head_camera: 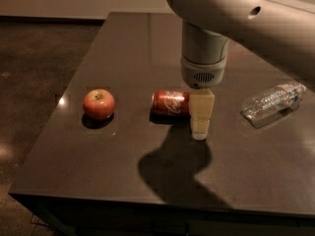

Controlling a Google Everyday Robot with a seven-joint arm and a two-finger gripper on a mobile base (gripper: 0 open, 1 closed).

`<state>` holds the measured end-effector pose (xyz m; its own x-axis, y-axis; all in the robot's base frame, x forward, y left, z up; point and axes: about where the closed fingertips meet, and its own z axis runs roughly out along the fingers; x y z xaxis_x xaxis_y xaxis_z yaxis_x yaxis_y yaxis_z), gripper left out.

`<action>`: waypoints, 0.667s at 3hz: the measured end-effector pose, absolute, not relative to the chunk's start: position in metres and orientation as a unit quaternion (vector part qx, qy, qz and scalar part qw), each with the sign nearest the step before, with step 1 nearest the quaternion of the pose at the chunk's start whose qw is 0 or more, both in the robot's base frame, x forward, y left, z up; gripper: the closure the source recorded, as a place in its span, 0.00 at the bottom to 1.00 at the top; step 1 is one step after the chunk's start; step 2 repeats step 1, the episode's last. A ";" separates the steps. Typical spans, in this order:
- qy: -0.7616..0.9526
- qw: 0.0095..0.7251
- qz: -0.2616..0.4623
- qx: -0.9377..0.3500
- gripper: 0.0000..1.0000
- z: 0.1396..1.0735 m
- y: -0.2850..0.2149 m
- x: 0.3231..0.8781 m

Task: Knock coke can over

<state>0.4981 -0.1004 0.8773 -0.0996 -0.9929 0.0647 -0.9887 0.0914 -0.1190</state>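
The coke can [170, 103], red with white script, lies on its side on the dark table [118, 156], its length running left to right. My gripper [201, 116] hangs from the big grey arm right at the can's right end, its pale fingers pointing down in front of that end.
A red-orange apple [99, 103] sits to the left of the can. A clear plastic bottle [272, 101] lies on its side at the right. The table's front edge runs along the bottom, its left edge beside the dark floor.
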 end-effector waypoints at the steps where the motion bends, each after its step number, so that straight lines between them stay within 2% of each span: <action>1: 0.738 0.021 -0.066 -0.671 0.00 0.878 -0.099 0.499; 2: 0.738 0.021 -0.066 -0.671 0.00 0.878 -0.099 0.499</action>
